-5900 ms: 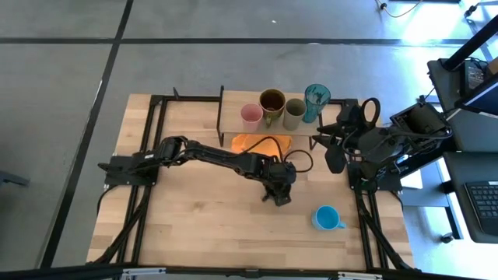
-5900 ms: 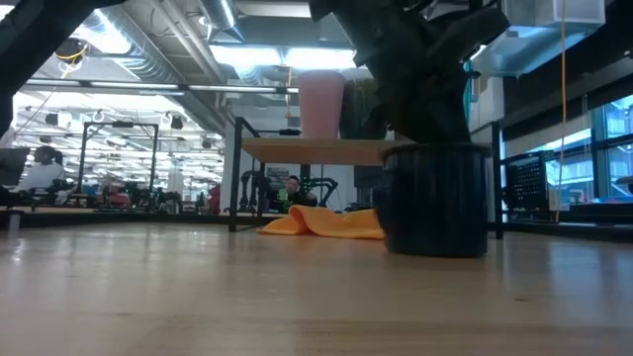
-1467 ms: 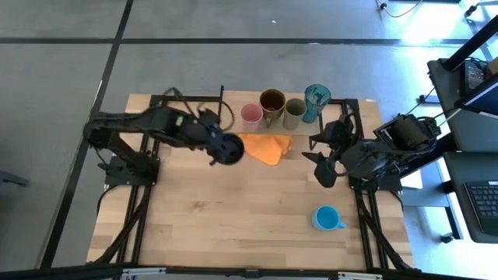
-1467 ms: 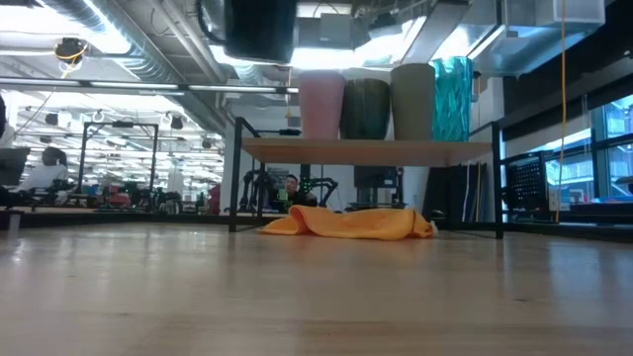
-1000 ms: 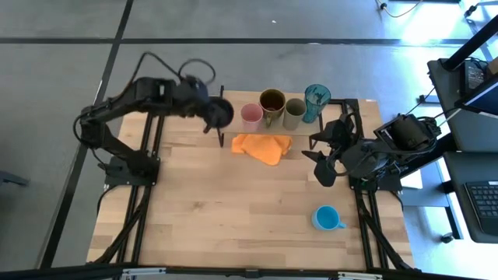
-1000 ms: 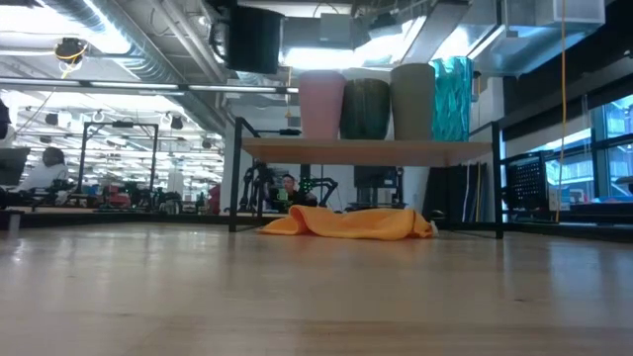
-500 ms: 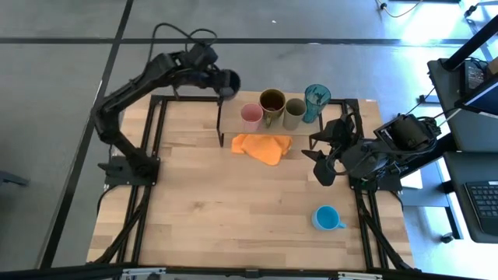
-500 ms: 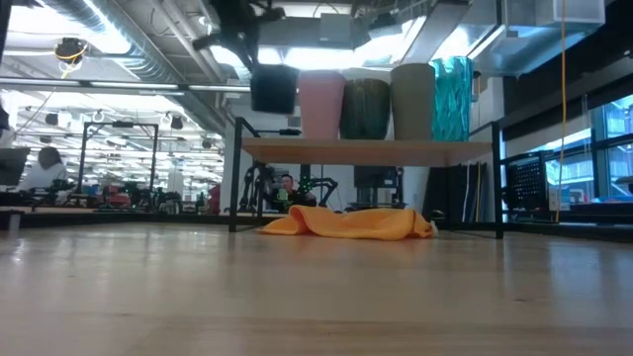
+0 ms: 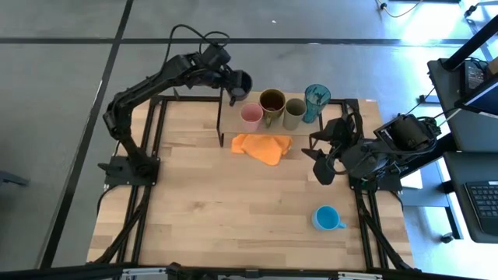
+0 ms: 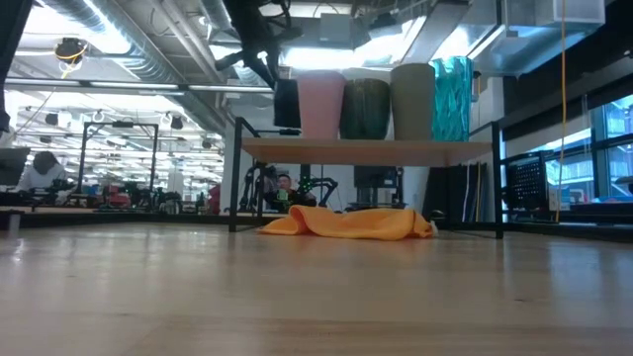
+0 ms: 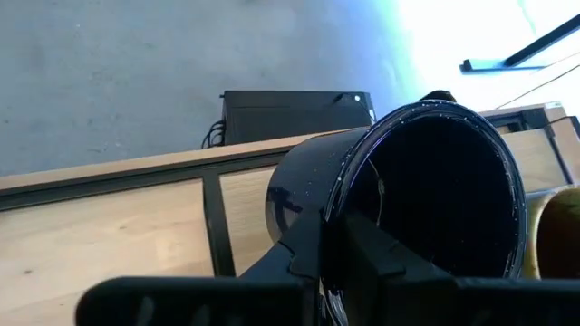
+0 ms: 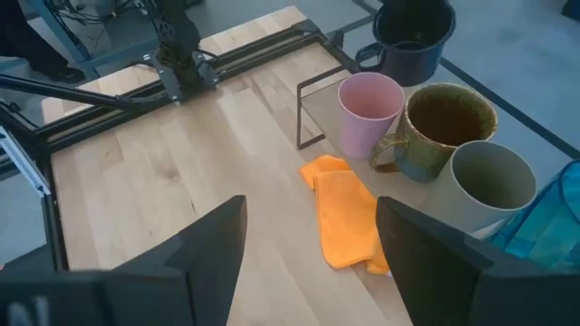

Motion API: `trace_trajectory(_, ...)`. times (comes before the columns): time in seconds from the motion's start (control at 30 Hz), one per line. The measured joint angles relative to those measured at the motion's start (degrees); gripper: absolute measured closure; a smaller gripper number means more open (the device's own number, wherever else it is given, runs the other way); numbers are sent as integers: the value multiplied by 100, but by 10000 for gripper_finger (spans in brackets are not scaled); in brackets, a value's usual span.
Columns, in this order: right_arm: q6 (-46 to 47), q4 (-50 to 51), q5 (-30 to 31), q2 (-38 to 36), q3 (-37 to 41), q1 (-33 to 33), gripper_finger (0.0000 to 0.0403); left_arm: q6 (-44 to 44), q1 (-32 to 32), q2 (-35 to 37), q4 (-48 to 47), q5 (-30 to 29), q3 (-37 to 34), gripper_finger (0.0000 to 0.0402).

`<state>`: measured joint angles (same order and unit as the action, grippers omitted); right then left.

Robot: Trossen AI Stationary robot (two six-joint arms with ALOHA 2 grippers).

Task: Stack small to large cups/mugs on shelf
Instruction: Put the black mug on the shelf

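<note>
Left end effector point(image 9: 231, 83) narrow, pinching the rim of the black mug point(image 9: 240, 84) with one finger inside the wall; mug airborne at the left end of the shelf point(image 9: 230, 118), base a little clear of the board in the low view, just beside the pink cup point(image 9: 250, 117); contact between the two not discernible. Right end effector point(image 9: 322, 159) spread wide and empty, waiting over the counter point(image 9: 194, 202) near the shelf's right end.

Step in hand, as judged: setting the black mug down beside the row of pink cup, mustard-brown mug point(image 9: 272, 103), olive-grey cup point(image 9: 294, 113) and teal tumbler point(image 9: 317, 99). Lower straight and slowly, base level, with a sliver of clearance from the pink cup; release only once the base sits flat on the board, well in from the left edge. Lift the inner finger out vertically to avoid tipping the mug.

Against the frame half a second earlier: mug nearer the pink cup and slightly lower. Orange cloth point(image 9: 263, 146), light blue mug point(image 9: 327, 218) and right arm unchanged
</note>
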<state>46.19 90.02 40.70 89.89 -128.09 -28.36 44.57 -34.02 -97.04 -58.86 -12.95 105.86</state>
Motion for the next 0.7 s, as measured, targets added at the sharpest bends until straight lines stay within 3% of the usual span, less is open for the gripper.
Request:
trace_trajectory(0.37, -31, 0, 82, -3, -2, -1, 155, 290, 36, -203, -25, 63, -4, 386)
trace_trajectory(0.7, -26, 0, 79, -3, 0, -2, 155, 634, 44, -396, -245, 521, -4, 386)
